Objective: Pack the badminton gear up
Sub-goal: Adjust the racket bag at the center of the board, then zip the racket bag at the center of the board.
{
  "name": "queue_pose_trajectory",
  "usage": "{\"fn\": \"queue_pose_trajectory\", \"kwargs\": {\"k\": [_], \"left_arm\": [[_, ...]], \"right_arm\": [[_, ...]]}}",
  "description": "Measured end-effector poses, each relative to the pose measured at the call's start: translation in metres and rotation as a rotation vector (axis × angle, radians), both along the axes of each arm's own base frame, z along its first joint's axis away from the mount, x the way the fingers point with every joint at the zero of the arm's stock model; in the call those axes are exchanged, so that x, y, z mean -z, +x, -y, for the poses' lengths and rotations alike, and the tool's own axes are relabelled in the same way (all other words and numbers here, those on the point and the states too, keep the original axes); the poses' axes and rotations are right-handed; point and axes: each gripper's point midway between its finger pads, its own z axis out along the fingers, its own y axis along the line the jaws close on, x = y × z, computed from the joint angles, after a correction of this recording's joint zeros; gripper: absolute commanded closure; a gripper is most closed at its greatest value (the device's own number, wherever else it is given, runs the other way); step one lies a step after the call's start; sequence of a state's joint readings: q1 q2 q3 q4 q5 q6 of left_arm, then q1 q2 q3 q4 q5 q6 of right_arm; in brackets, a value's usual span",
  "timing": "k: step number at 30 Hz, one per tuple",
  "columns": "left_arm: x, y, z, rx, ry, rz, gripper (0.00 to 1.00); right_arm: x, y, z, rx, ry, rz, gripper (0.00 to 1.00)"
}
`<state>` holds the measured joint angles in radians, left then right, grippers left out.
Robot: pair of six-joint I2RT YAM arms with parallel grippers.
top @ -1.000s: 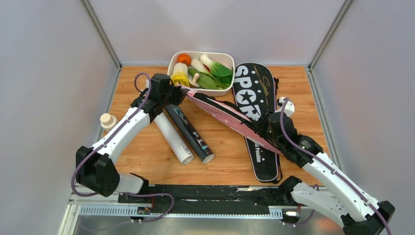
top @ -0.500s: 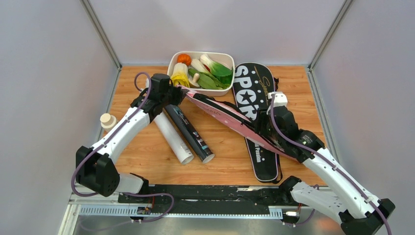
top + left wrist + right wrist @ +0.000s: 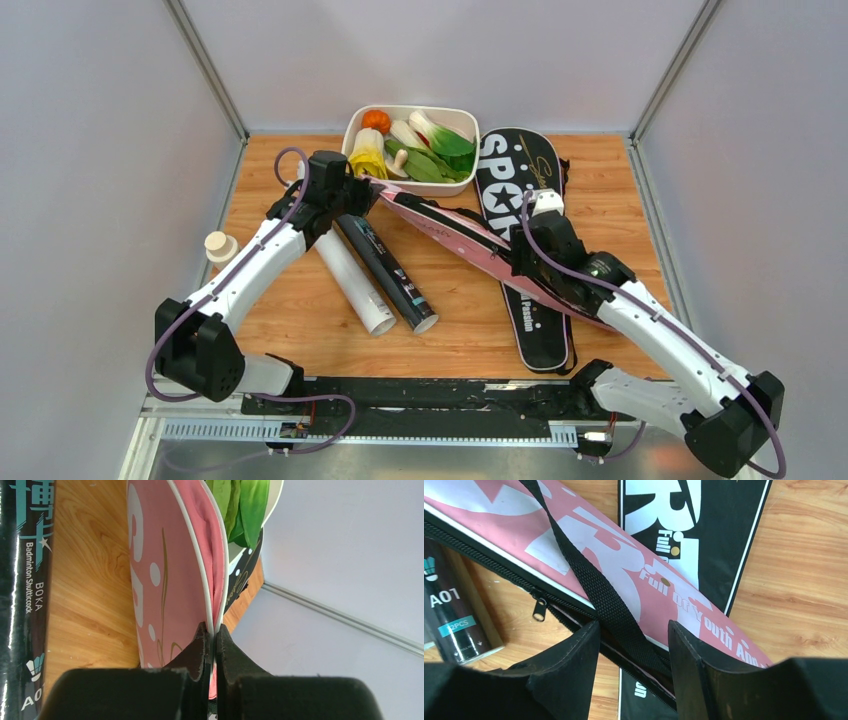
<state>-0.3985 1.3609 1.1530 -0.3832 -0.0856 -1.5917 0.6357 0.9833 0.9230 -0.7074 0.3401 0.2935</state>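
Observation:
The pink "SPORT" racquet cover (image 3: 455, 235) lies slanted across the table, partly over the black "SPORT" cover (image 3: 520, 185). My left gripper (image 3: 365, 184) is shut on the white-piped edge of its wide end (image 3: 170, 570), held well off the table. My right gripper (image 3: 520, 262) is open above the cover's narrow part (image 3: 624, 565), with its black strap (image 3: 594, 585) and open zipper edge between the fingers. A white tube (image 3: 355, 282) and a black tube (image 3: 392, 272) lie side by side at left. No racquets or shuttlecocks show.
A white tray (image 3: 352, 128) of toy vegetables stands at the back, just behind my left gripper. A small bottle with a cream cap (image 3: 220, 246) stands by the left wall. The black tube's end (image 3: 449, 615) lies close left of my right fingers.
My right gripper has turned but hardly shifted, and is still over the pink cover's narrow part. The left arm and the cover's wide end have not moved.

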Motion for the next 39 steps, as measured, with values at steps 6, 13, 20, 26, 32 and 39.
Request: {"fn": "queue_pose_trajectory", "kwargs": {"k": [6, 13, 20, 26, 32, 39], "left_arm": [[0.001, -0.001, 0.0, 0.0, 0.003, -0.005, 1.0], [0.007, -0.003, -0.004, -0.01, 0.026, -0.022, 1.0], [0.013, -0.005, -0.009, -0.012, 0.068, -0.036, 1.0], [0.016, -0.007, -0.011, 0.002, 0.102, -0.035, 1.0], [0.017, -0.007, -0.012, 0.017, 0.122, -0.029, 1.0], [0.017, -0.007, -0.012, 0.034, 0.145, -0.021, 1.0]], "right_arm": [[0.011, 0.004, 0.004, 0.023, -0.019, -0.03, 0.84], [-0.003, 0.008, 0.025, 0.114, -0.032, 0.009, 0.94], [-0.032, 0.014, 0.033, 0.117, -0.052, 0.091, 0.94], [-0.047, 0.026, 0.042, 0.099, -0.164, 0.146, 0.96], [-0.055, 0.049, 0.053, 0.072, -0.36, 0.194, 0.98], [-0.096, 0.074, 0.054, 0.036, -0.491, 0.32, 0.96]]}}
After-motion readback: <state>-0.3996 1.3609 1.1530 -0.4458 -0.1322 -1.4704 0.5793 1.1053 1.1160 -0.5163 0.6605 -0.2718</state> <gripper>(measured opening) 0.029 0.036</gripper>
